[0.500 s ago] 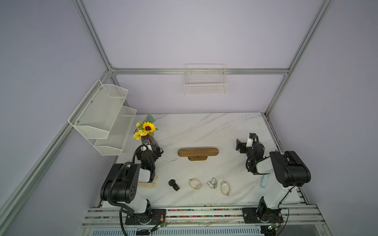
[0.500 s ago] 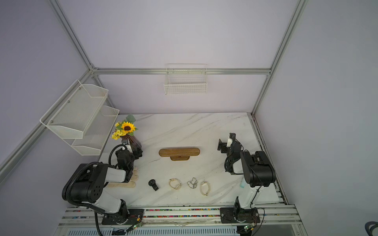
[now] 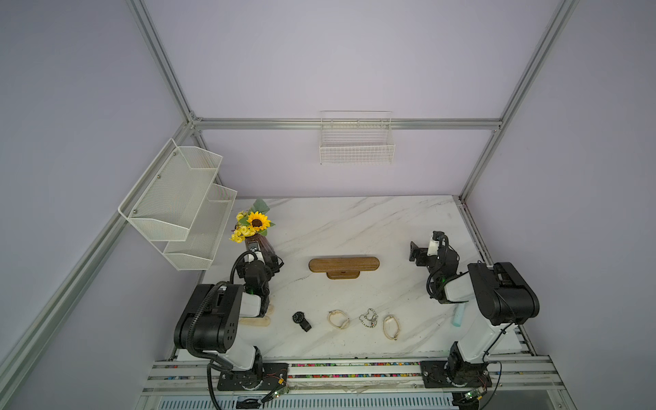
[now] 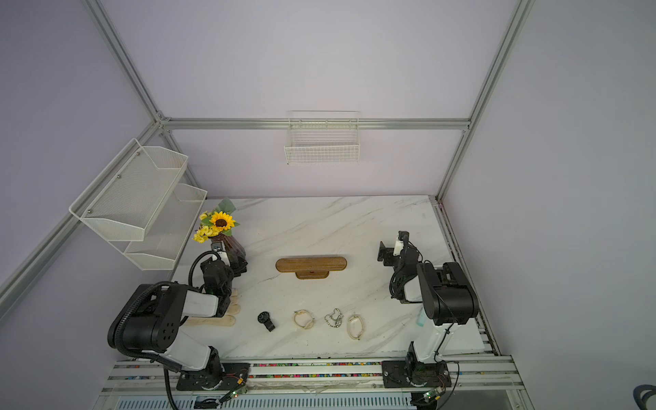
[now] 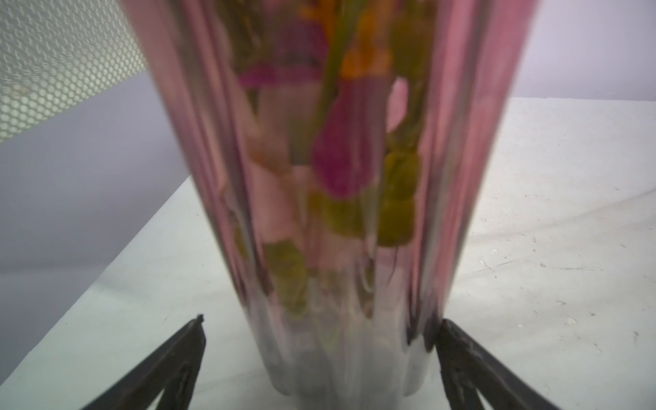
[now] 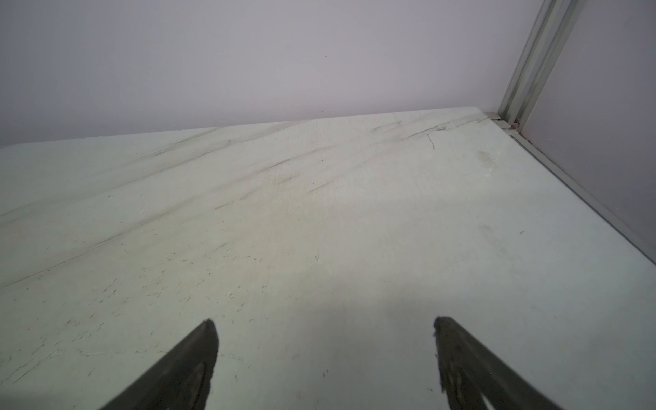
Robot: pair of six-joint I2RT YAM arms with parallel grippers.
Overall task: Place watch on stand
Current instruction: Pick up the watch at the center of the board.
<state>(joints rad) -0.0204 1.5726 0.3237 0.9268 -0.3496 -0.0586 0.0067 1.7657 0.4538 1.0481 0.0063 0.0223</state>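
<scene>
Watch [image 3: 301, 320] flat on marble table [image 3: 372, 227], lower centre of frame, well below wooden stand [image 3: 343, 265] at centre. Left gripper [image 5: 321, 321] spread wide, flanking flower vase [image 5: 319, 177]. Right gripper [image 6: 323, 321] spread wide over bare marble at right, gripping nothing.

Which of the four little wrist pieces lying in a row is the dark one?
The black watch, at the row's end on the robot's left. The other three are pale: two cream bands and a silvery chain between them.
</scene>
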